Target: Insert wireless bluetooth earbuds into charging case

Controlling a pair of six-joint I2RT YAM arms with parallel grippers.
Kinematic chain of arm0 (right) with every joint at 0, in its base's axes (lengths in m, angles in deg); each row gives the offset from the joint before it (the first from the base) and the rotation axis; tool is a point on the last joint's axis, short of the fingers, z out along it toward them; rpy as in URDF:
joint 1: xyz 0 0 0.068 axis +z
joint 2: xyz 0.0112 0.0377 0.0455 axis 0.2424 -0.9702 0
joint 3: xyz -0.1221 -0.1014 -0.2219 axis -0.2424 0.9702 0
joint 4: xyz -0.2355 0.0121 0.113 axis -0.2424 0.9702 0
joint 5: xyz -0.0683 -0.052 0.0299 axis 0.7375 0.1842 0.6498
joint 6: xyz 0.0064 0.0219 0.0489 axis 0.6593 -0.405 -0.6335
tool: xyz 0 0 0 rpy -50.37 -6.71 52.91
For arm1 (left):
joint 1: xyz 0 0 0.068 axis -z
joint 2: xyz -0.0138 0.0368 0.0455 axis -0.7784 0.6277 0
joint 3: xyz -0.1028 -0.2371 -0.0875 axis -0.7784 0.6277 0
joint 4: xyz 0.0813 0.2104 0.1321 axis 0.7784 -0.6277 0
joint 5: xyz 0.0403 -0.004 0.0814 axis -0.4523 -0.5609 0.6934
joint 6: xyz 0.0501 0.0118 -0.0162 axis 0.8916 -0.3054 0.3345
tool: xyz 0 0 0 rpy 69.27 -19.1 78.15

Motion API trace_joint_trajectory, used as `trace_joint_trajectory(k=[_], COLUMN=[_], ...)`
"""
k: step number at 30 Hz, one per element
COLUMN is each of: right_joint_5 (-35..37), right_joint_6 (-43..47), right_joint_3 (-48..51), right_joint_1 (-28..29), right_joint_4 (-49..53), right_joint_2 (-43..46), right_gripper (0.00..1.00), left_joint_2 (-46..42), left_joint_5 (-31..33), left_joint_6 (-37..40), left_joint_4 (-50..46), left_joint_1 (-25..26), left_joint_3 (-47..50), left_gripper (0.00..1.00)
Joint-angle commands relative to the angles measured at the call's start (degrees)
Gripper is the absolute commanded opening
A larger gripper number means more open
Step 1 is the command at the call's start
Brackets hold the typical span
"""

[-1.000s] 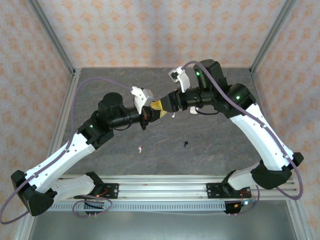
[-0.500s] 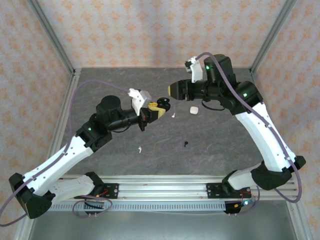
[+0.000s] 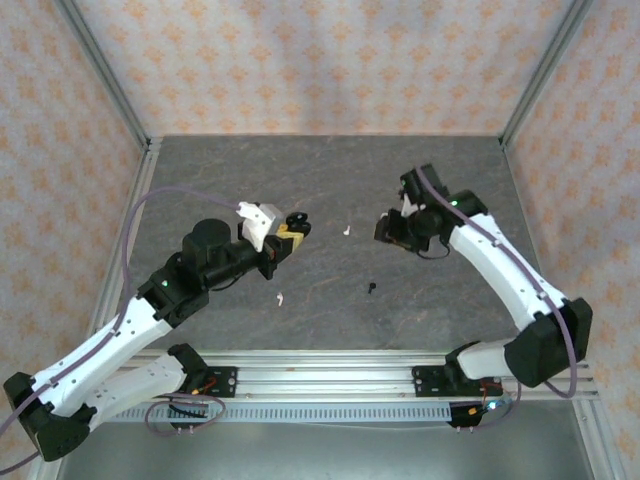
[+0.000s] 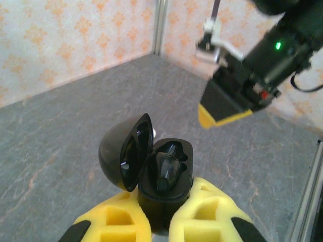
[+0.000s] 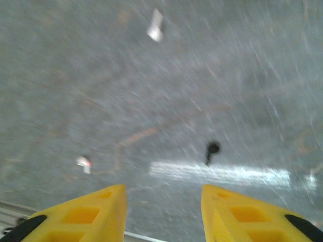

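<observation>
My left gripper (image 4: 169, 195) is shut on the base of a black charging case (image 4: 166, 174), held above the table left of centre (image 3: 293, 222). Its lid (image 4: 123, 151) is hinged open to the left. One black earbud (image 4: 166, 169) sits in a socket of the case. My right gripper (image 5: 164, 194) is open with nothing between its fingers, tilted down over the table at centre right (image 3: 386, 230). A loose black earbud (image 5: 212, 149) lies on the table ahead of it (image 3: 371, 288). Two white earbuds (image 3: 346, 231) (image 3: 280, 297) lie apart on the table.
The grey stone-look table top (image 3: 330, 180) is ringed by aluminium posts and patterned walls. A rail (image 3: 330, 360) runs along the near edge by the arm bases.
My right gripper has drawn away from the case, swung right and dipped toward the table. My left arm has pulled the case back to the left.
</observation>
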Motion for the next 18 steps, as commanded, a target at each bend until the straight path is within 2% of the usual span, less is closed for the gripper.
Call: trace_joint_trajectory(k=[1, 10, 18], right_joint_5=[-1.3, -6.8, -4.2], right_joint_6=[-1.8, -3.7, -2.3], right_joint_3=[5.9, 13.0, 11.8], right_joint_1=[-0.2, -0.1, 0.9], right_joint_4=[0.4, -7.2, -8.1], right_joint_2=[-1.3, -9.3, -16.2], right_gripper=[0.41, 0.41, 0.39], left_joint_2=[-2.1, -4.4, -6.8], left_joint_5=[2.5, 2.8, 2.6], left_joint_6=[-0.5, -1.9, -3.9], left_joint_4=[-0.1, -0.5, -0.8], left_joint_1=[0.4, 0.4, 0.5], left_joint_3=[1.5, 3.4, 4.9], left_gripper=[0.0, 0.0, 0.0])
